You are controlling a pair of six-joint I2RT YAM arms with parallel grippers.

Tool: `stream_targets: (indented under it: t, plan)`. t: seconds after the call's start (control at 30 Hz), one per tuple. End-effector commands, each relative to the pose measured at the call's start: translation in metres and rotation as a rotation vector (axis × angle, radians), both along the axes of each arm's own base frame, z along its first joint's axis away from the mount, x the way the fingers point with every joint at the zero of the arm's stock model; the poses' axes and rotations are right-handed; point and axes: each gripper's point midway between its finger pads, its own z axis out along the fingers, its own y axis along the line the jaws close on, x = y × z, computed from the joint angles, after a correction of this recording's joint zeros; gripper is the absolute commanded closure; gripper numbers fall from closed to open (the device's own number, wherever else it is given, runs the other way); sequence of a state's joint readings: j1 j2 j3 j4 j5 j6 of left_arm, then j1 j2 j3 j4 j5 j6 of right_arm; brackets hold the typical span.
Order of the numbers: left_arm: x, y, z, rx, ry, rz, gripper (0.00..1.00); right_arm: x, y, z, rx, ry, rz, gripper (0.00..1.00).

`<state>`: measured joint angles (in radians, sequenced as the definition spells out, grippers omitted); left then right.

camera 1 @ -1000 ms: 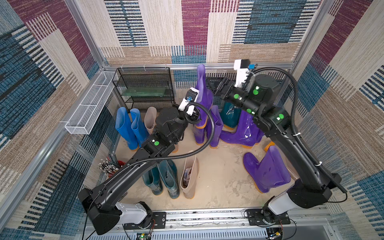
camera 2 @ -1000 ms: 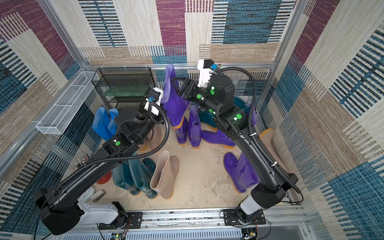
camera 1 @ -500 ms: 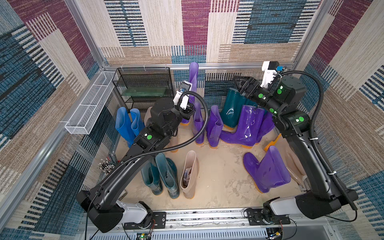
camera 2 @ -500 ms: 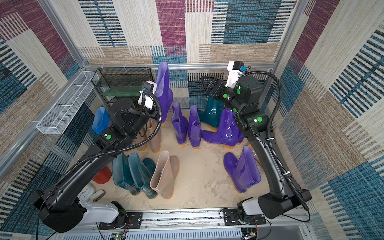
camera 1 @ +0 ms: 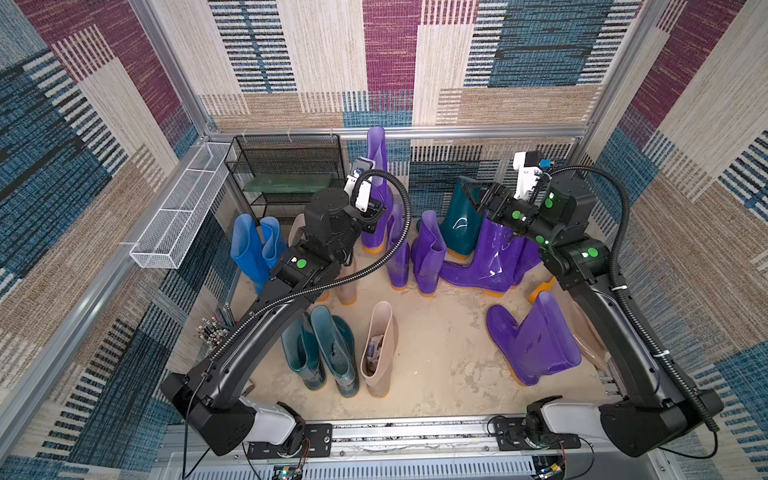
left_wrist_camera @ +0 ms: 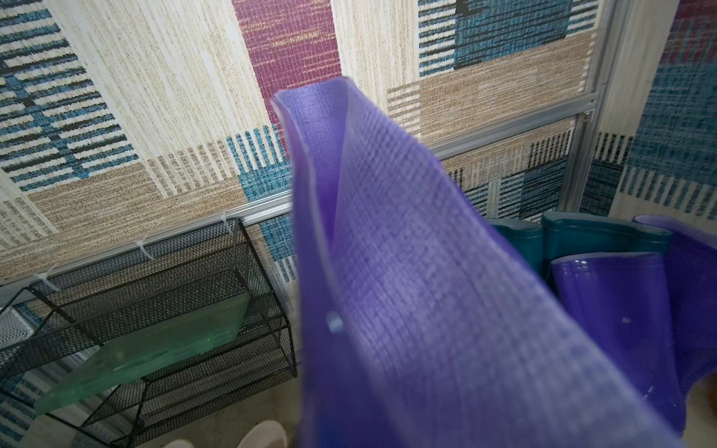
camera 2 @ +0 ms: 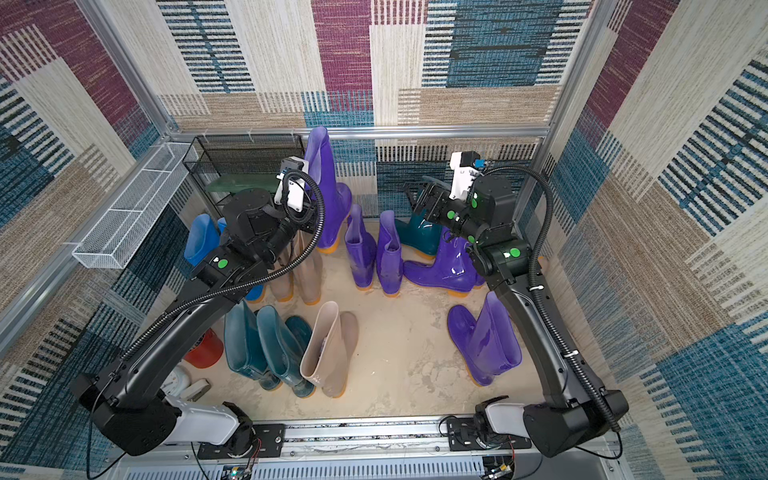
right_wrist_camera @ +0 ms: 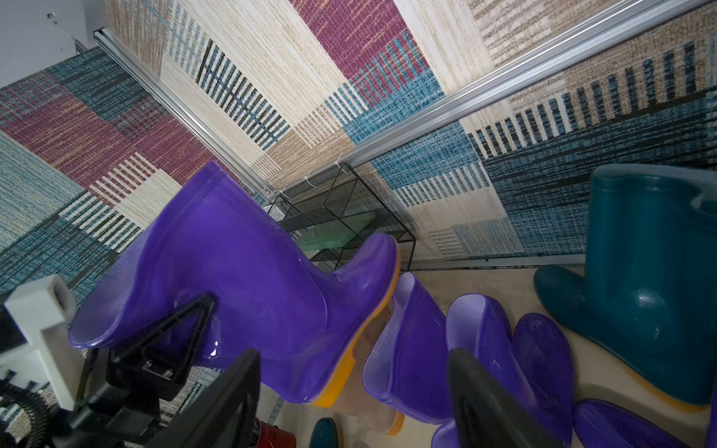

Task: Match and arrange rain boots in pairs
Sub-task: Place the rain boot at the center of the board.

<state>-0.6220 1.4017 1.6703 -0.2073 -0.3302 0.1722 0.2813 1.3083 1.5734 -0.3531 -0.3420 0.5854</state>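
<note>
Left fingers [right_wrist_camera: 132, 360] are clamped on the cuff of a tall purple boot [camera 1: 376, 178], holding it upright beside the rack [camera 1: 286, 166] at the back. Right fingers [right_wrist_camera: 232, 399] are spread wide and grasp nothing; they hover above the purple boots [camera 1: 490, 266] at back right, just beside a teal boot [camera 1: 459, 220]. Other boots [camera 1: 332, 353], blue, beige, teal and purple, are on the floor [camera 1: 440, 345].

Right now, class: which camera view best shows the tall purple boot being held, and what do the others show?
The right wrist view: the tall purple boot shows nearly whole, rim to orange sole. In both top views the left arm hides part of the boot. The left wrist view shows only its blurred shaft.
</note>
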Motion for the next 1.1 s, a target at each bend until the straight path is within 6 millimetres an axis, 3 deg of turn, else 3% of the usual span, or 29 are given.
stream_targets:
  t: [0.0, 0.13, 0.47, 0.6, 0.8, 1.07]
  plan:
    - [-0.015, -0.002, 0.053, -0.133, -0.111, -0.067, 1.0, 0.0, -0.001, 0.001, -0.006, -0.033, 0.013, 0.21]
    - [-0.005, -0.001, 0.057, -0.086, -0.115, -0.032, 1.0, 0.004, 0.002, -0.009, 0.001, -0.014, 0.028, 0.21]
    - [0.051, 0.015, 0.011, -0.06, -0.025, 0.098, 1.0, 0.001, 0.005, -0.028, -0.007, 0.028, 0.056, 0.21]
    - [0.052, 0.01, 0.014, -0.092, -0.035, 0.066, 1.0, -0.002, 0.004, -0.042, -0.023, 0.047, 0.054, 0.21]
    - [0.048, 0.008, 0.035, -0.103, -0.069, 0.035, 1.0, 0.002, 0.005, -0.056, -0.019, 0.074, 0.058, 0.21]
    - [0.067, 0.021, 0.024, -0.107, -0.035, 0.067, 1.0, 0.006, 0.01, -0.07, -0.015, 0.113, 0.079, 0.22]
